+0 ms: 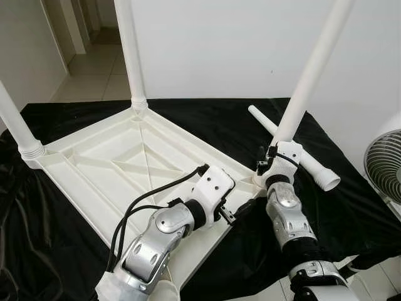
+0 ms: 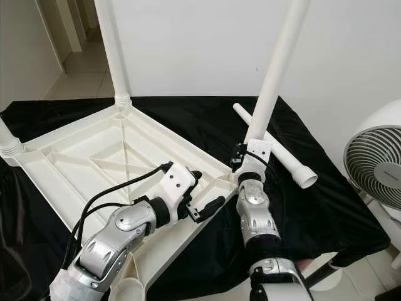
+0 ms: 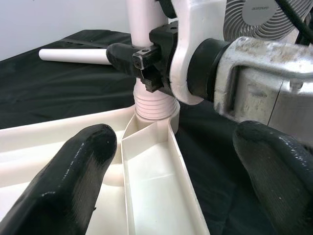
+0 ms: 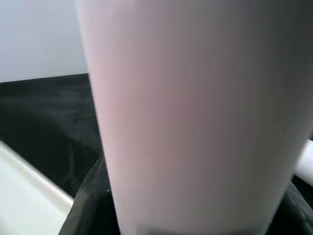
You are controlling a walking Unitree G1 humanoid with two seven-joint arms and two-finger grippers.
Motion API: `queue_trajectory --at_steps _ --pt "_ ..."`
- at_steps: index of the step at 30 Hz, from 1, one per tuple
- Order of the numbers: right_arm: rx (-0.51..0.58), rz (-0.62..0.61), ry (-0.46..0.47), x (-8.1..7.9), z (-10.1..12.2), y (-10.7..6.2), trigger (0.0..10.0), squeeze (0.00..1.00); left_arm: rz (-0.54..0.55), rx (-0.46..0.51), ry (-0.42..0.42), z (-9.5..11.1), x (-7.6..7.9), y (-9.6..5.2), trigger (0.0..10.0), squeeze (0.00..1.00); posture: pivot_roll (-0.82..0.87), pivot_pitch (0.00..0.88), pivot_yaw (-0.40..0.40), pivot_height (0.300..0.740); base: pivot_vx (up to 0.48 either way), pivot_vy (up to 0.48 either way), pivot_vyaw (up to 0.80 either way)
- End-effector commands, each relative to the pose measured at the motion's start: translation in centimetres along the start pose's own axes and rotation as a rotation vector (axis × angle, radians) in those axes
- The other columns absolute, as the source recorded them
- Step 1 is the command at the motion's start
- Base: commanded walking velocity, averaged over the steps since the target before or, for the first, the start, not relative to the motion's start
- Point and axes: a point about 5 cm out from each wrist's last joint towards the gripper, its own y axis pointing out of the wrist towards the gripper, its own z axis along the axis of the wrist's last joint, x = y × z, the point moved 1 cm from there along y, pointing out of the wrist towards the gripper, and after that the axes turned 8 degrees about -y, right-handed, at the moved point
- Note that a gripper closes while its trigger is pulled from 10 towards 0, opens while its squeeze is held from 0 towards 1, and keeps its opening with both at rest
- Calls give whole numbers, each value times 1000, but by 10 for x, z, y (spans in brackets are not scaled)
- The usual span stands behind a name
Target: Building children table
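Upturned white plastic tabletop [image 1: 119,163] on black cloth [image 1: 351,213]: light, stiff, ribbed.

Third leg [image 1: 310,78] stands at its near right corner socket; smooth, likely slippery, best held low near the threads.

Right gripper [image 3: 146,61] clamps it there.

Left gripper [image 2: 203,207] open, empty, over the rim.

Spare leg [image 1: 301,157] lies beside.

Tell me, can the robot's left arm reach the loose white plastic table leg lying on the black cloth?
Probably not easily. The loose white plastic leg lies beyond the right gripper, which clamps the upright leg standing between. The open left gripper sits over the tabletop's corner.
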Motion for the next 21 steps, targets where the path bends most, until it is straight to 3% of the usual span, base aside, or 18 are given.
queue_trajectory --at_steps 1,12,20,21 --pt "-152 -123 -39 10 -33 -11 10000 0 0 -8 -9 -1 2 -1 10000 0 45 16 4 740 0 0 0" --pt "-128 -324 -28 9 -28 -21 10000 0 1 -6 -9 0 2 0 10000 0 48 15 1 740 0 0 0" --pt "-110 -318 -43 -1 -24 -23 10000 0 2 -2 -13 0 3 1 10000 0 48 14 -1 740 0 0 0" --pt "-94 -313 -29 -1 -22 -23 10000 294 1 -2 -14 1 3 1 10000 0 48 18 -1 740 0 0 0"
